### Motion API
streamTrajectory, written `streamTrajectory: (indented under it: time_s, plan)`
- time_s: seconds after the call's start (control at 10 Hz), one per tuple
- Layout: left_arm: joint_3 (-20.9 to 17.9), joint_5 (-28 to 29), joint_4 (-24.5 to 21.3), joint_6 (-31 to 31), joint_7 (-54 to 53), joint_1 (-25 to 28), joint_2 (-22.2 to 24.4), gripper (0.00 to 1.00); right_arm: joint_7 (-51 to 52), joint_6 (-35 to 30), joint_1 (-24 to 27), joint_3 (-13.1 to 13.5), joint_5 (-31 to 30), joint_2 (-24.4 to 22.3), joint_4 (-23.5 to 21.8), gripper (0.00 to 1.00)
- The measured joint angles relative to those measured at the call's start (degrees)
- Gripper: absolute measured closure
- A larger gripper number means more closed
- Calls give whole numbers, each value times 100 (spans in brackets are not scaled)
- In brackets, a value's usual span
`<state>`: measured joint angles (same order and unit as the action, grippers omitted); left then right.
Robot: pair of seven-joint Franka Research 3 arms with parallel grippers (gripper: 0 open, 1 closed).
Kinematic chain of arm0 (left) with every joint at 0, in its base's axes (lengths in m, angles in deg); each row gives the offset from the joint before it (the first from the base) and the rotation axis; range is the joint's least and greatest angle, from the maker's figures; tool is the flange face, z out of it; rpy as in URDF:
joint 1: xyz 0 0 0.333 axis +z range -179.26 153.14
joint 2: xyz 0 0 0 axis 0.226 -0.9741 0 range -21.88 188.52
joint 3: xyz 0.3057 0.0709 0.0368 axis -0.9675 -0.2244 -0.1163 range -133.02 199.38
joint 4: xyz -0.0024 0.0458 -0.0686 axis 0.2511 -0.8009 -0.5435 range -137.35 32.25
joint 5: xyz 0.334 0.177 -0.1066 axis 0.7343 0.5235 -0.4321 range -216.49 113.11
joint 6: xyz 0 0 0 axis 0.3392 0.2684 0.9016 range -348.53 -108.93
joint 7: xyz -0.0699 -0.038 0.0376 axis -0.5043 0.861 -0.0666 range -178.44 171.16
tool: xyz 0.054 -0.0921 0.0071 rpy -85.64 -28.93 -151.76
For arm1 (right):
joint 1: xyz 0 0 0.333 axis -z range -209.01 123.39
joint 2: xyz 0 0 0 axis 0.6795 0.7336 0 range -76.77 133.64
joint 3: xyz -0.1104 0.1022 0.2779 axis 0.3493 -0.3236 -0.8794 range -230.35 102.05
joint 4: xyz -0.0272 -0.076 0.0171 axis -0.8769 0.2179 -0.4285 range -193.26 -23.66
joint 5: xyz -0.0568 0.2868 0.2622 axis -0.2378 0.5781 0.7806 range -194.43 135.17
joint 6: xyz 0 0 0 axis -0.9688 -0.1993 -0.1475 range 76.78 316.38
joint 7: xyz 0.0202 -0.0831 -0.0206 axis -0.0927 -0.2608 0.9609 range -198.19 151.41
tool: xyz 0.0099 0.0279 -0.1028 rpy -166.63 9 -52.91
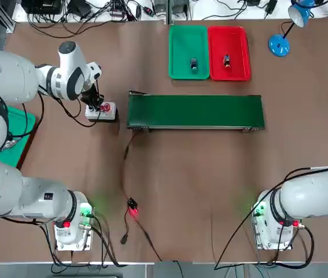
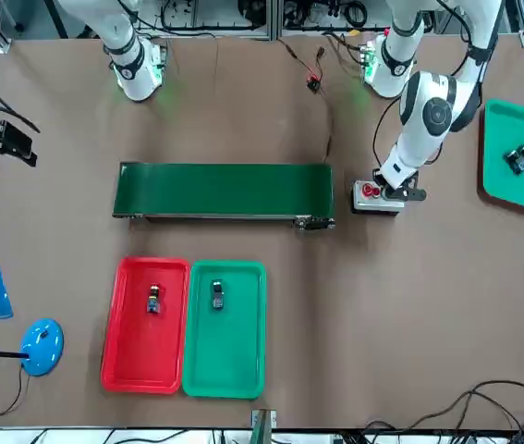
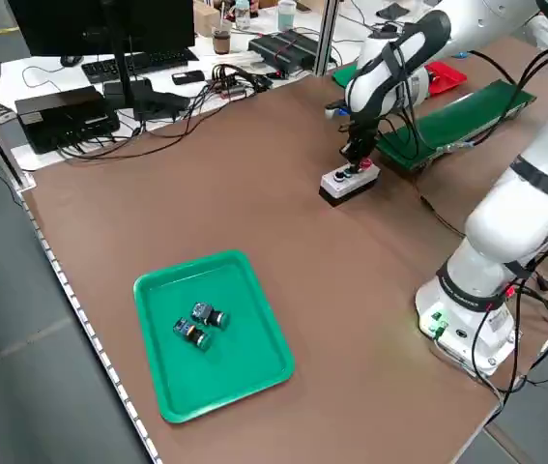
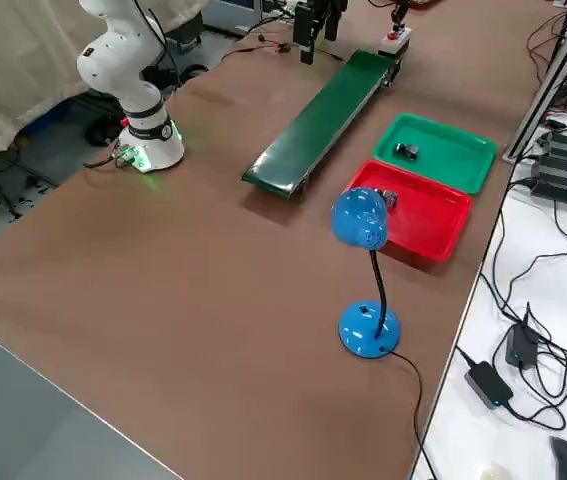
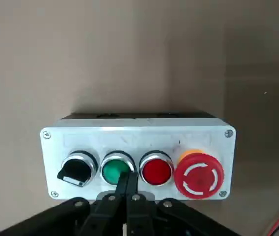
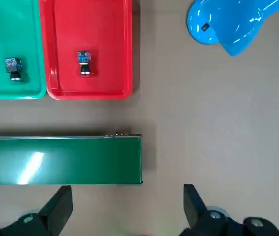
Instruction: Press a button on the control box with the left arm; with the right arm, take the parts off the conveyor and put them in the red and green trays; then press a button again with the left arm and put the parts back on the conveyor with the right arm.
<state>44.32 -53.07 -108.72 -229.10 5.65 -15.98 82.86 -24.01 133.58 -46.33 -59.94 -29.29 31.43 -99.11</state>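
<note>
Nearby, blue lamp (image 1: pixel 280 41), spare green tray (image 3: pixel 212 332)

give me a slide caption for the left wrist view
Shut left hand poised at the green button of the control box.

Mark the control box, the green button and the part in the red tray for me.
control box (image 5: pixel 134 135): left wrist view, top face above the buttons.
green button (image 5: pixel 112 171): left wrist view, its cap.
part in the red tray (image 6: pixel 84 63): right wrist view, its body.
</note>
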Motion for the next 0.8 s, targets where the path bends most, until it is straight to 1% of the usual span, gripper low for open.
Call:
streamTrajectory:
  time_s: [0.8]
  plan:
    - [-4,0,0,-52,2,32,1,99,0,0,0,0,0,0,0,1]
